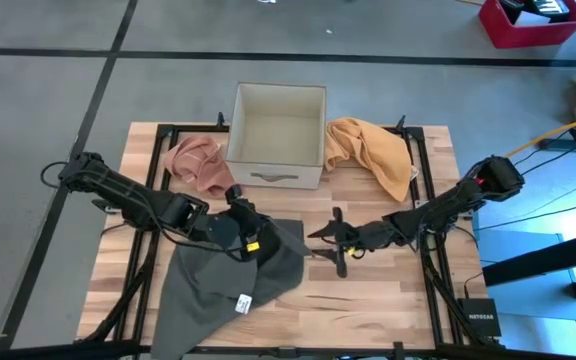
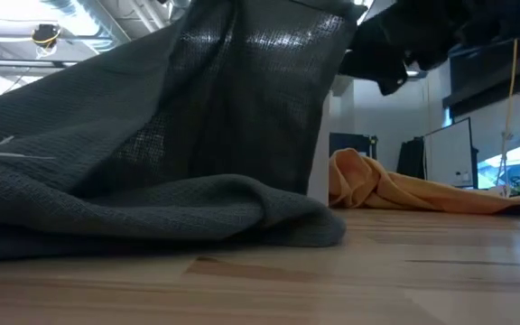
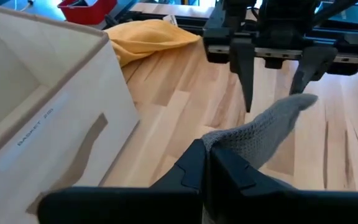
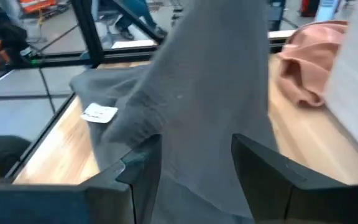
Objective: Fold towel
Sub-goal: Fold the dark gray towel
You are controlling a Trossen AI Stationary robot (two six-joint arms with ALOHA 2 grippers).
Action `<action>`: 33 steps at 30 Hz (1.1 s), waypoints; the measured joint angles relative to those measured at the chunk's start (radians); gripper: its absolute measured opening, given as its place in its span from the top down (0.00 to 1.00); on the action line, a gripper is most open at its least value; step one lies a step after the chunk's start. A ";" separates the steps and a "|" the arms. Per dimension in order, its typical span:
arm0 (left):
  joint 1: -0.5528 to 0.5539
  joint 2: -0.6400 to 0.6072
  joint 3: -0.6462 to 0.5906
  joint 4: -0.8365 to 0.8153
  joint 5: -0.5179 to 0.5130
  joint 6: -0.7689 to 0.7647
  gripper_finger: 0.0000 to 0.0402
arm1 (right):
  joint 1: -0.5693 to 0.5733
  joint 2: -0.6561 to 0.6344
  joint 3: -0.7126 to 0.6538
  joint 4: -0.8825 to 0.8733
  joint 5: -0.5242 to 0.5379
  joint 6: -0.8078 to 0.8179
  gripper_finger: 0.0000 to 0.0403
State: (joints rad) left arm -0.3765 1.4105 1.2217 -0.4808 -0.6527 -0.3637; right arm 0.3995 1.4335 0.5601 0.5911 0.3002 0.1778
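Right claw (image 4: 194, 168) fingers spread, grey towel (image 4: 197, 87) draped between (white tag showing), pink cloth (image 4: 309, 62) beyond

Grey towel (image 2: 152, 135) blocks low view; box hidden behind it.

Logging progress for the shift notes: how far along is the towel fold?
Early. Done: the left end effector has pinched a corner of the grey towel and holds it raised off the table. In hand: the right end effector, jaws open, faces the towel's edge without gripping. Left: no fold is laid; the towel lies rumpled, and the pink cloth and orange cloth are untouched.
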 joint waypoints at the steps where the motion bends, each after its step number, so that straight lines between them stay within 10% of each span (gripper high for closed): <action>1: 0.002 0.000 0.000 0.000 -0.003 0.000 0.98 | 0.003 0.010 0.013 -0.013 -0.019 0.000 0.51; 11: 0.005 0.000 0.000 -0.001 -0.006 -0.016 0.98 | 0.034 0.021 0.113 -0.328 0.040 0.034 0.51; 33: 0.006 0.000 -0.001 -0.006 -0.040 -0.061 0.98 | 0.075 0.024 0.123 -0.234 0.025 0.238 0.51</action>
State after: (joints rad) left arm -0.3702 1.4105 1.2209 -0.4868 -0.6924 -0.4244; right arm 0.4747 1.4574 0.6830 0.3569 0.3250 0.4156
